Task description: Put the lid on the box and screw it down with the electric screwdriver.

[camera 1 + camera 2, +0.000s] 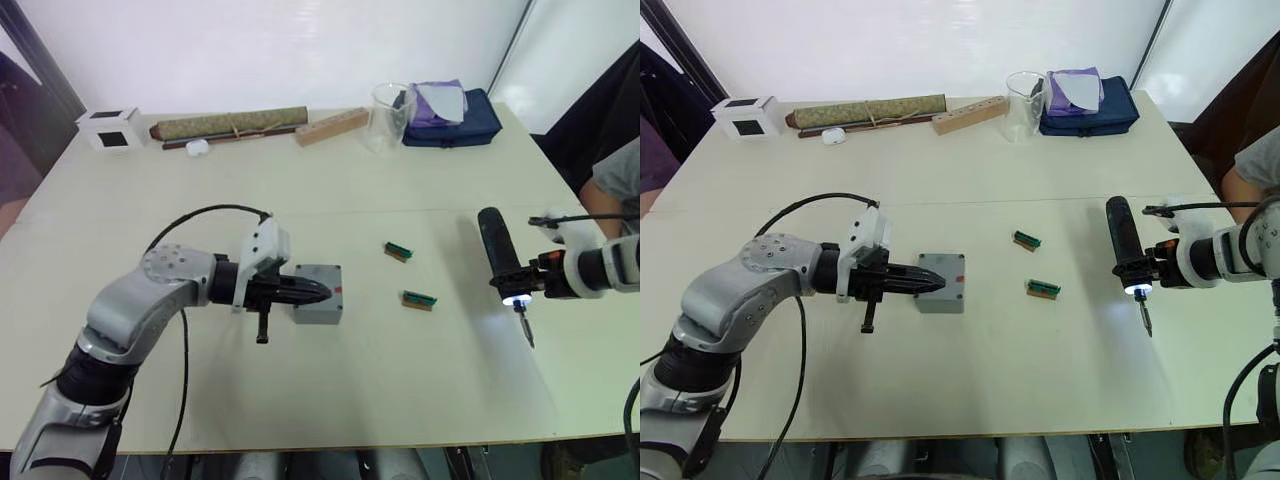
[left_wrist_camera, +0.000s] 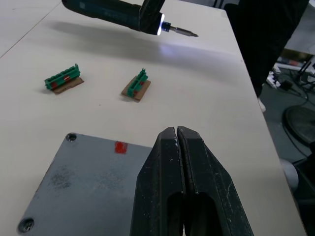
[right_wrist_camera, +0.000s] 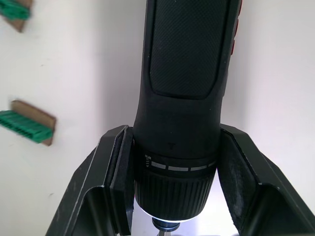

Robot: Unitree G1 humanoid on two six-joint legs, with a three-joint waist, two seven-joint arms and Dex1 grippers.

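Observation:
The grey box [image 1: 325, 312] sits mid-table with the flat grey lid [image 2: 83, 187] lying on top of it. The lid has a small red mark near one edge and dark screw points at two visible corners. My left gripper [image 1: 322, 292] is shut and empty, and its fingertips [image 2: 170, 147] hover just over the lid's edge. Far to the right, my right gripper [image 1: 518, 285] is shut on the black electric screwdriver [image 1: 495, 245]. The tool is held above the table with its light on and its bit [image 1: 527, 332] pointing toward the front edge.
Two green connectors [image 1: 399, 250] [image 1: 419, 299] lie between box and screwdriver. Along the back edge stand a white cube [image 1: 112, 128], a rolled mat [image 1: 230, 124], a wooden block [image 1: 332, 126], a glass beaker [image 1: 390, 117] and a blue bag [image 1: 450, 122]. A person [image 1: 612, 185] sits at right.

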